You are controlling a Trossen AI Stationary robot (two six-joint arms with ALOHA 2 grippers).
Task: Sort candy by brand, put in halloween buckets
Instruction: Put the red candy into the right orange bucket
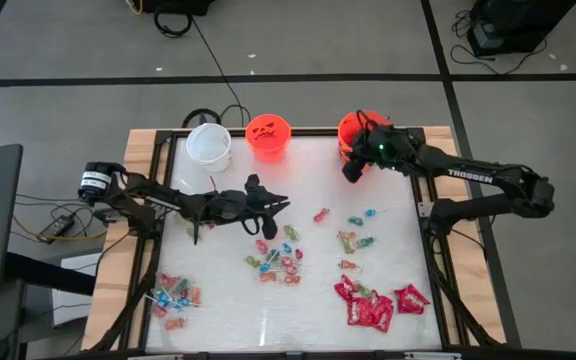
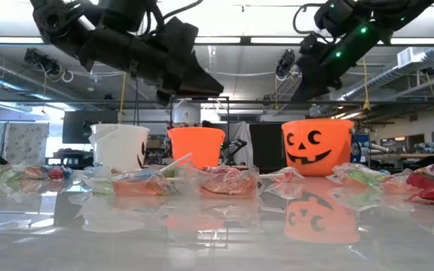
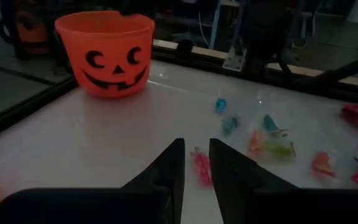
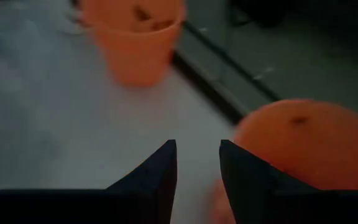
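Orange bucket (image 4: 303,146) beside empty right gripper (image 4: 197,163)

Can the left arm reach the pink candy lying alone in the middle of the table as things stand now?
Probably yes. The left gripper hovers with empty, slightly parted fingers beside the pink candy, and only bare table lies between them. The right gripper is away at the larger orange bucket.
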